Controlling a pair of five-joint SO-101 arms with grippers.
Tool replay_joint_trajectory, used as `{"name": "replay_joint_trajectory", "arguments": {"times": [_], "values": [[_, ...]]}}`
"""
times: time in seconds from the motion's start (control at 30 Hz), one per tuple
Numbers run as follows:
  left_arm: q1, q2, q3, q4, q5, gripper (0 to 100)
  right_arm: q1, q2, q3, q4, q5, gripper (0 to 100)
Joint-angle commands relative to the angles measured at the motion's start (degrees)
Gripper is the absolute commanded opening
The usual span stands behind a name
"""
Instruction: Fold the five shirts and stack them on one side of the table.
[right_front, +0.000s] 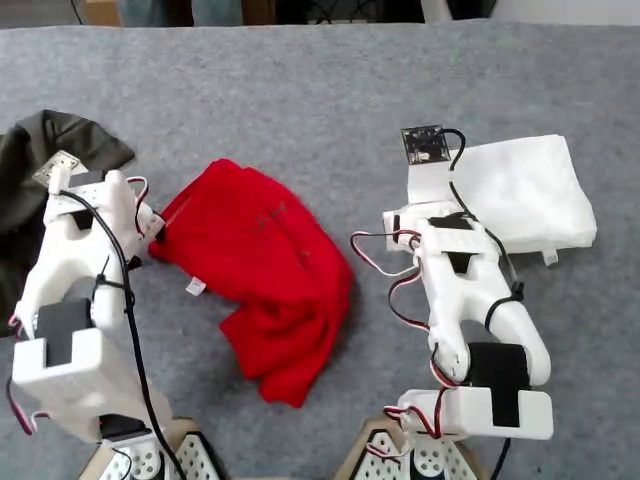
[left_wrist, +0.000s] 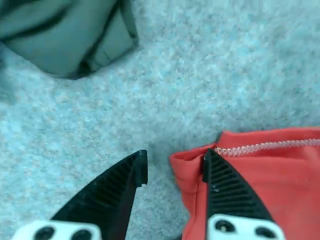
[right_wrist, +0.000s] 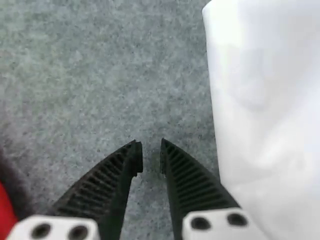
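Left jaws spread at red shirt's (left_wrist: 280, 190) stitched hem, right jaws barely parted

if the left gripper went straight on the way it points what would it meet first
Probably the red shirt: the open left gripper, at the hem of the crumpled red shirt, has that hem and grey felt ahead. The dark green shirt lies off to one side; depth is unclear.
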Motion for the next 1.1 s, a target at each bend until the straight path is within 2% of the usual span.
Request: {"name": "replay_joint_trajectory", "arguments": {"times": [0.0, 0.2, 0.5, 0.7, 0.93, 1.07], "values": [[0.0, 1.4, -4.4, 0.7, 0.4, 19, 0.4, -2.2, 0.1, -1.1, -0.2, 7.2], [2.9, 4.3, -10.0, 6.7, 0.0, 15, 0.4, -2.2, 0.1, -1.1, -0.2, 7.1], [5.9, 4.5, -11.1, 7.5, 0.0, 15, 0.4, -2.2, 0.1, -1.1, -0.2, 7.1], [5.9, 4.8, -11.2, 7.2, -3.1, 7, 0.4, -2.2, 0.1, -1.1, -0.2, 7.1], [5.8, 4.4, -11.3, 7.1, -3.3, 4, 0.4, -2.2, 0.1, -1.1, -0.2, 7.1], [3.6, 4.3, -16.0, 8.9, -5.6, 3, 0.4, -2.2, 0.1, -1.1, -0.2, 7.1]]}}
